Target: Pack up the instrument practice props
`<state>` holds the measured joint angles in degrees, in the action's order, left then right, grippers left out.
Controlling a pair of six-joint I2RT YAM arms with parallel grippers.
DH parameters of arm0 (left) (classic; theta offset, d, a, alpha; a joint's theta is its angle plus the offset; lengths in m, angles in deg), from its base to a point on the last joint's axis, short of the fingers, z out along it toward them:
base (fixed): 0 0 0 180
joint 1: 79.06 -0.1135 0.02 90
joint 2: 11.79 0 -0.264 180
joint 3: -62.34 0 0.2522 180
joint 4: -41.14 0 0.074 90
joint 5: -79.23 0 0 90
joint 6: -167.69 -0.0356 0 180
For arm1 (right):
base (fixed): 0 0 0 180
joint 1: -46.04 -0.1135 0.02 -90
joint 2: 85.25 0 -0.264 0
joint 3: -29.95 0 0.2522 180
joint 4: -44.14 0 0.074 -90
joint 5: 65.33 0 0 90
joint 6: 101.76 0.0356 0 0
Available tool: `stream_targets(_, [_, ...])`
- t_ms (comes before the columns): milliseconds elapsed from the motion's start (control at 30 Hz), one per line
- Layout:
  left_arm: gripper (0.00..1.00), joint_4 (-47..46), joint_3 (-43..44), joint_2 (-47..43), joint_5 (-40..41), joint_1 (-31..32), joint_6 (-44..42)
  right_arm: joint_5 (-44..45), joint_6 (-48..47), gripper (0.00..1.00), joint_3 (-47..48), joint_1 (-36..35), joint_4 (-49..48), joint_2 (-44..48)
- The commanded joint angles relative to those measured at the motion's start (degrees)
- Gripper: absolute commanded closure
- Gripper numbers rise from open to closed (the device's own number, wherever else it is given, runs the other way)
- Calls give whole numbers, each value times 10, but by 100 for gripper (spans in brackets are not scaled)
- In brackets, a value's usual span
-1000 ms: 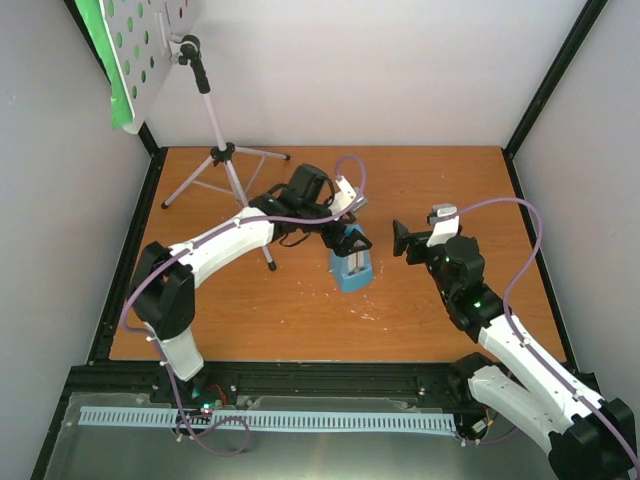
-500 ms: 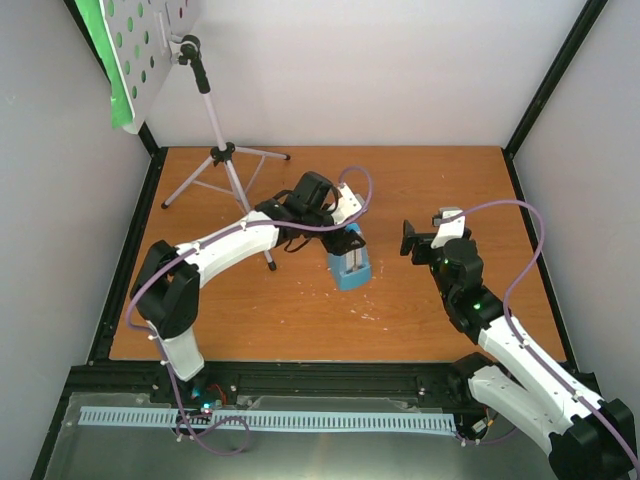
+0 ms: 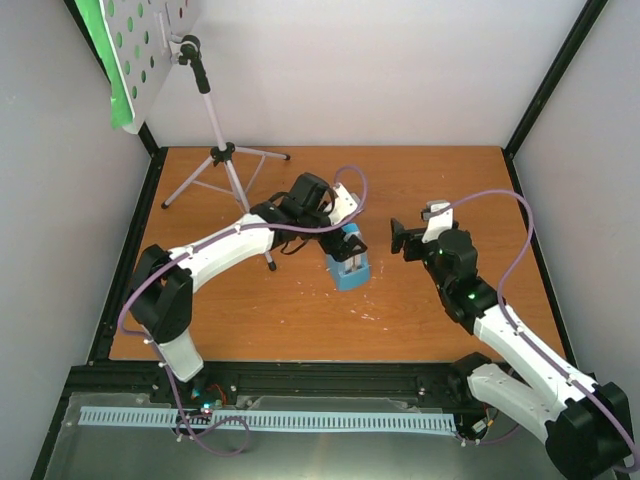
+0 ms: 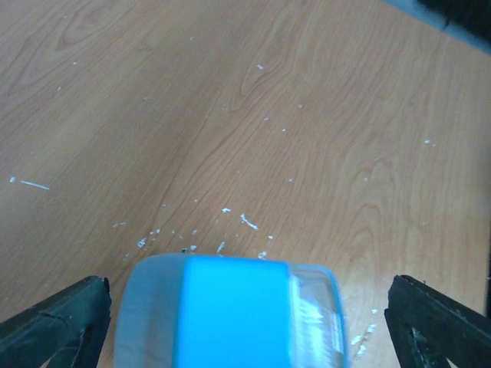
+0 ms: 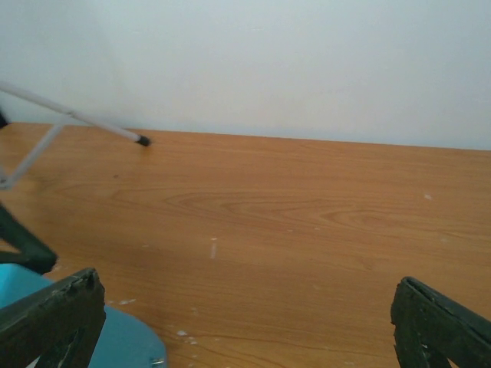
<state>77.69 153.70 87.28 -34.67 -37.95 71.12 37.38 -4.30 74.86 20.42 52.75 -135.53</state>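
Observation:
The small blue pyramid metronome (image 3: 349, 265) stands mid-table. My left gripper (image 3: 346, 240) is open just above and behind it. In the left wrist view the metronome's top (image 4: 230, 314) lies between the wide-apart fingers (image 4: 54, 322), touching neither. My right gripper (image 3: 398, 240) is open and empty to the metronome's right. Its wrist view shows the open gripper (image 5: 245, 322) and a blue edge of the metronome (image 5: 115, 341). The silver tripod music stand (image 3: 225, 165) stands at the back left. Its grey perforated tray (image 3: 150, 45) holds a green page (image 3: 103, 50). Some red shows through the tray's holes at its right side.
The stand's tripod legs (image 3: 265, 155) spread over the back left of the wooden table (image 3: 440, 180); one leg tip (image 5: 142, 140) shows in the right wrist view. Grey walls close in the back and both sides. A black frame rail (image 3: 300, 375) runs along the near edge.
My right gripper drifted slightly right, then back left towards the metronome. My left wrist shifted a little over the metronome. The metronome has stayed in place.

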Motion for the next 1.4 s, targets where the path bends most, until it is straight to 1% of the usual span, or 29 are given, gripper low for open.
stream_targets(0, [1, -37, -7, -59, -35, -11, 33, -116, -7, 0, 25, 1, -25, -12])
stream_targets(67, [1, -67, -23, -85, -70, -37, 57, -156, -5, 0, 37, 1, -28, -24])
stream_targets(167, [1, -128, -78, -135, -145, -109, 113, -208, 13, 0, 81, 1, 2, -64])
stream_targets(233, [0, -173, -125, -167, -179, -160, 147, -253, 11, 0, 117, -1, 25, -98])
stream_targets(300, [1, -180, -153, -195, -193, -195, 158, -301, 2, 0, 143, -6, 34, -135])
stream_targets(367, [1, -176, -178, -217, -204, -225, 162, -319, -11, 0, 158, -21, 44, -160])
stream_targets(467, [1, -200, -229, -244, -258, -311, 184, -284, -32, 0, 184, -52, 74, -205])
stream_targets(533, [1, -210, -253, -251, -286, -363, 203, -242, -46, 0, 201, -71, 94, -234])
stream_targets(600, [0, -204, -265, -262, -280, -396, 210, -196, -55, 0, 204, -87, 104, -252])
stream_targets(633, [0, -200, -271, -271, -263, -407, 206, -178, -61, 0, 199, -93, 104, -258])
stream_targets(667, [0, -192, -271, -281, -248, -411, 193, -163, -64, 0, 197, -95, 104, -260])
stream_targets(767, [0, -160, -259, -305, -133, -412, 160, -150, -77, 0, 193, -96, 111, -274])
stream_targets(800, [1, -154, -256, -311, -115, -412, 156, -150, -80, 2, 192, -97, 111, -279])
stream_targets(833, [0, -154, -261, -319, -104, -412, 154, -149, -80, 4, 192, -98, 109, -284])
stream_targets(900, [0, -160, -276, -336, -82, -412, 158, -141, -72, 13, 187, -101, 101, -291])
stream_targets(1033, [0, -149, -278, -348, -42, -412, 154, -119, -47, 24, 163, -102, 65, -294])
stream_targets(1100, [1, -148, -274, -345, -40, -412, 153, -83, -33, 30, 157, -102, 53, -296])
stream_targets(1167, [1, -148, -272, -341, -44, -412, 157, -19, -19, 35, 157, -101, 47, -300])
stream_targets(1200, [1, -148, -272, -339, -44, -412, 158, 10, -14, 36, 157, -98, 39, -303])
stream_targets(1267, [1, -145, -269, -337, -32, -412, 157, 37, -2, 36, 157, -88, 15, -313])
stream_targets(1367, [1, -143, -265, -344, 3, -412, 156, 31, 28, 37, 164, -45, -27, -338])
